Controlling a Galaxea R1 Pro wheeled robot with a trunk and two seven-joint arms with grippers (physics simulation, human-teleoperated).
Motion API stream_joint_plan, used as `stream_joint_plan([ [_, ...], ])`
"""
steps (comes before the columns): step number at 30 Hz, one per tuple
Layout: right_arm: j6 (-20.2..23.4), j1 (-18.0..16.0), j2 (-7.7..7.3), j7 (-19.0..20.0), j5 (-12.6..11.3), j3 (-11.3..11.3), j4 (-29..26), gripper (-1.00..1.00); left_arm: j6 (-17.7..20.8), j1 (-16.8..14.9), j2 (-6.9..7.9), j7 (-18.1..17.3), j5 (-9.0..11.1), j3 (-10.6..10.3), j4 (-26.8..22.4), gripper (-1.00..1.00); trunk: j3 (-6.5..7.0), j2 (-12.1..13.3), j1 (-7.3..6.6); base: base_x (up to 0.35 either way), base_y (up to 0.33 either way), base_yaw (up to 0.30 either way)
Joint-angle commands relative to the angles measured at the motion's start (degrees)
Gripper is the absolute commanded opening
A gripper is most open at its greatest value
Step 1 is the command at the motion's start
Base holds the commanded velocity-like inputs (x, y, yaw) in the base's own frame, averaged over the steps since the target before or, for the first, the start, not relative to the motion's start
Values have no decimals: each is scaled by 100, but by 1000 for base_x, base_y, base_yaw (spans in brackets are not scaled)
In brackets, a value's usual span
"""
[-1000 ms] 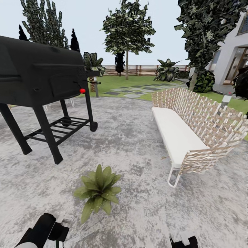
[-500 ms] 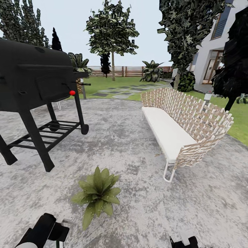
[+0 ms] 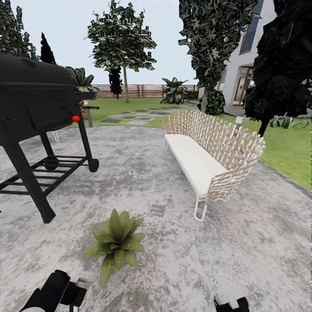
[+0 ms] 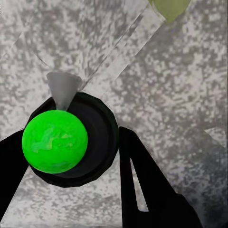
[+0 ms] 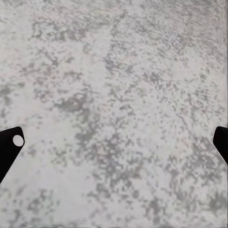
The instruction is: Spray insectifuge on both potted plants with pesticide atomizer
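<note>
Since a second ago the whole head view has swung to the right, so the grill, bench and plant sit further left in it; that is the camera turning, not the things moving. From the head, a potted plant (image 3: 115, 240) stands on the rough grey paving (image 3: 147, 182), its pot hidden under its green leaves. A black grill (image 3: 34, 112), cut off at the picture's left edge, stands on the paving's left part, and a woven bench (image 3: 212, 151) with a white cushion stands near the paving's right edge, beside the lawn (image 3: 286, 151). Stepping stones (image 3: 138, 116), a wooden fence (image 3: 138, 90) and trees lie beyond. The left gripper (image 3: 71, 294) shows as a dark shape at the bottom edge, just short of the plant; the right gripper (image 3: 229, 304) is largely cut off there. At the left wrist, the left gripper (image 4: 71, 147) has its dark fingers (image 4: 142, 175) pressed on either side of a round dark body with a bright green ball over it, seen end-on, so it is hard to tell whether this is the pesticide atomizer (image 4: 95, 142); a pale cone points from it. At the right wrist, the right gripper (image 5: 114, 142) is spread wide, its fingertips (image 5: 9, 147) at opposite edges over bare paving.
</note>
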Motion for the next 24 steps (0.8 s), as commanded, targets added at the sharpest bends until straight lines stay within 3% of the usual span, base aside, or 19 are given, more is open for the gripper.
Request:
stream_joint_plan([
  [1,-24,-5,2,-7,59,-42,6,100,4,-3,-2,-55,-60,29,-6,-100,-4,-2,-4,-215,266,-52],
  [8,-29,-5,2,-7,59,-42,6,100,6,-8,-8,-46,-58,41,-6,-100,-4,-2,-4,-61,319,-21],
  [13,-26,-5,2,-7,58,-42,6,100,3,-8,-16,-46,-52,50,-5,-100,-4,-2,-4,54,327,-219],
  [18,-26,-5,2,-7,61,-42,6,100,6,-8,-25,-69,-53,0,18,-100,-4,-2,-4,33,92,-259],
  [21,-25,-5,7,-7,60,-42,9,100,6,-8,-26,-98,-52,-521,50,-100,-4,-2,-4,2,6,-222],
  [22,-25,-5,9,-7,59,-42,8,100,19,-8,-13,-103,-48,-1042,64,-100,-4,-2,-4,1,2,-71],
  [24,-24,-5,9,-7,59,-42,7,100,38,-8,17,-117,-9,-1523,67,-100,-4,-2,-4,0,1,-34],
])
